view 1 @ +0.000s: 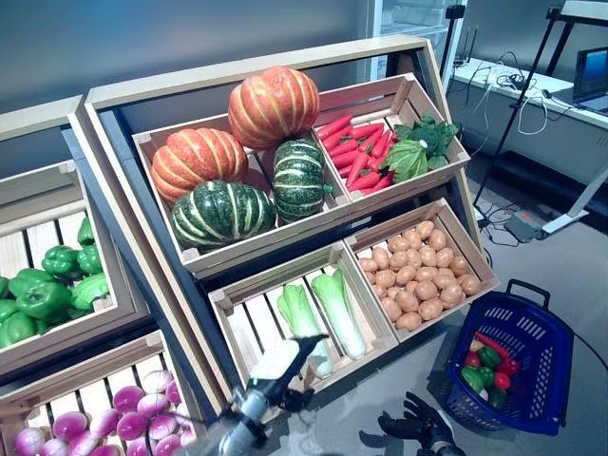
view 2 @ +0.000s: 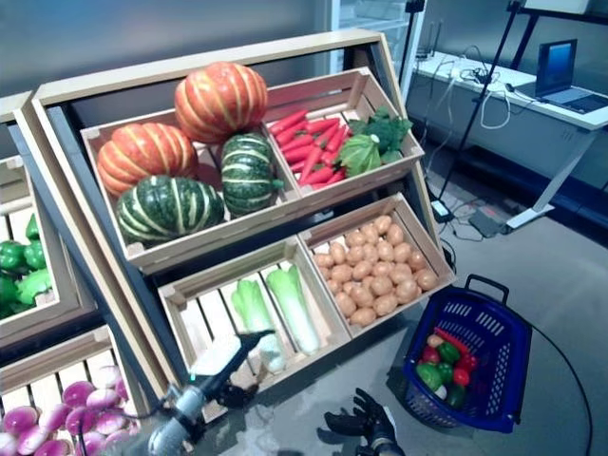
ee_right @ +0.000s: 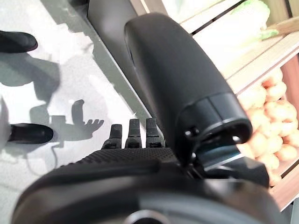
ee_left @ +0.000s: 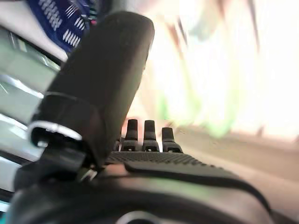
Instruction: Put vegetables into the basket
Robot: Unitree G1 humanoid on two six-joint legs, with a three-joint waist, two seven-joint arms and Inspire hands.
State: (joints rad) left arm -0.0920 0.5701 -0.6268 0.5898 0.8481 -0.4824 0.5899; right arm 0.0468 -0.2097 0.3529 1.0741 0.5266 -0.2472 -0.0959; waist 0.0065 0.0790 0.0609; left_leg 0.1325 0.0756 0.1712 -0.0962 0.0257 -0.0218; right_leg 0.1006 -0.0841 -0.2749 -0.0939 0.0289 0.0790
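Note:
The blue basket (view 1: 543, 378) stands on the floor at the lower right, with red and green vegetables (view 1: 486, 367) inside. My left hand (view 1: 279, 361) is at the front edge of the lower middle crate, right beside the white stem end of a pale green leafy cabbage (view 1: 302, 318). In the left wrist view its fingers (ee_left: 149, 135) are straight and it holds nothing. My right hand (view 1: 418, 426) is low over the floor, just left of the basket. Its fingers (ee_right: 134, 133) are spread straight and it is empty.
The slanted wooden stand (view 1: 247, 81) with its crates fills the left and middle. A second stand (view 1: 38, 119) is at the far left. A white desk (view 1: 532, 100) with a laptop and a tripod stand at the back right. Bare grey floor lies around the basket.

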